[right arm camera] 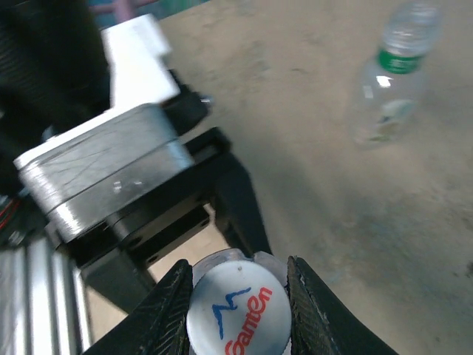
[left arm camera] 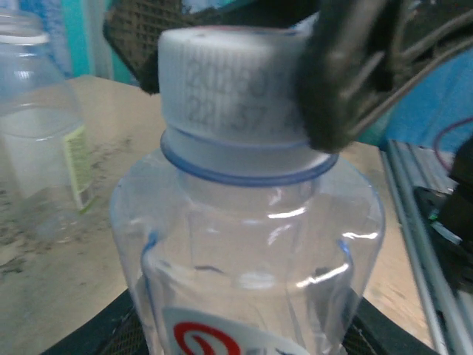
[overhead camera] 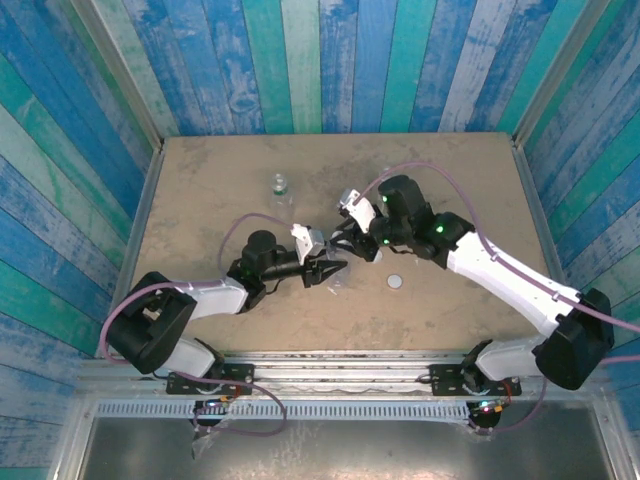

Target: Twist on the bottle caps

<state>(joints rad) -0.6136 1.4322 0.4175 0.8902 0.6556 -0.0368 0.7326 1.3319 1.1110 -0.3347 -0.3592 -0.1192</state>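
The round white plastic screw cap (left arm camera: 222,89) with the ribbed side sits on the neck of the clear blue-tinted plastic bottle (left arm camera: 251,251), over the middle of the sandy-brown table (overhead camera: 450,180); the right gripper (right arm camera: 240,296) is closed on this cap from above, one finger on each side; the left gripper (overhead camera: 328,268) is closed around the body of the bottle and steadies it. I judge that this cap is in the turning step; whether it is fully tight I cannot tell. A second white cap (overhead camera: 396,282) lies loose on the table near the grippers; the taller clear bottle with the green label (overhead camera: 280,186) stands apart, further back, and its mouth looks open; so most of the work is left. The held bottle is tilted; its long axis is well off vertical and the neck points up at a slant.
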